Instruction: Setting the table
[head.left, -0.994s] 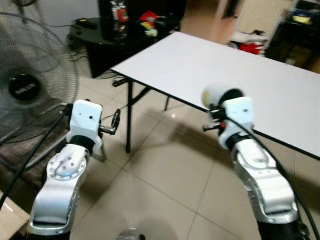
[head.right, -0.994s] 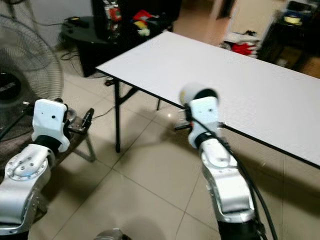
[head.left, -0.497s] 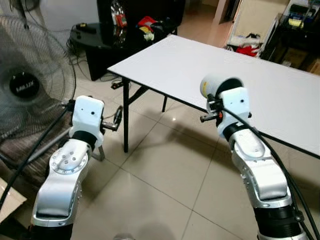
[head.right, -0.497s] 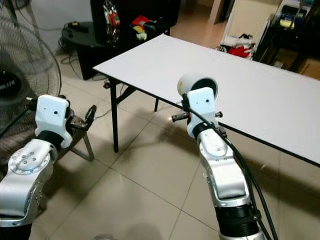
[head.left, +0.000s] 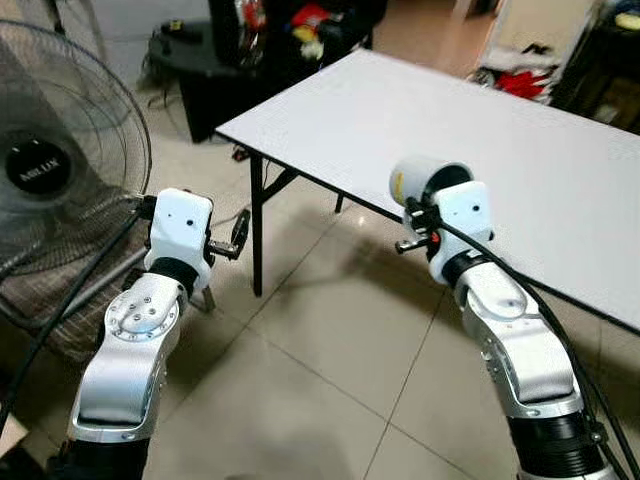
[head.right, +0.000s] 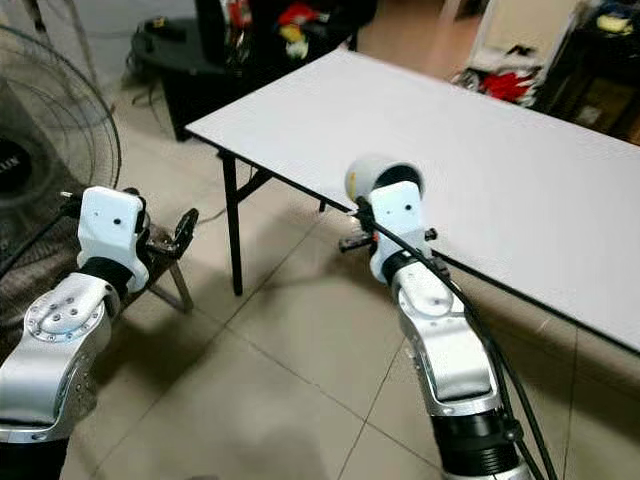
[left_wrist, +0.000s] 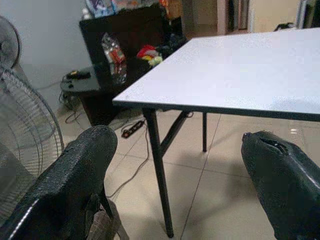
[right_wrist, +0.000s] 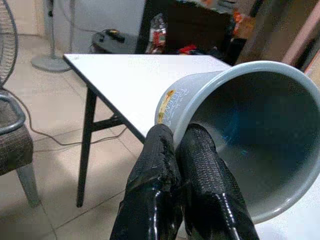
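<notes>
One grey cup (right_wrist: 240, 135) is pinched by its rim in my right gripper (right_wrist: 177, 145) (mouth tipped sideways) at the white table's (head.left: 520, 150) near edge — ready to set down — while my left gripper (left_wrist: 185, 165), spread empty, waits beside that table's corner.

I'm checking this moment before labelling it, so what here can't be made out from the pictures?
- Cup base and far side: right wrist view, cut off by the frame edge and its own wall.
- Print on the cup: right wrist view, too small to read.
- Right gripper fingertips: eye views, hidden behind its white wrist housing.
- Table far end: eye views, cut off by the right edge.
- Items on the dark stand: eye views, too small.
</notes>
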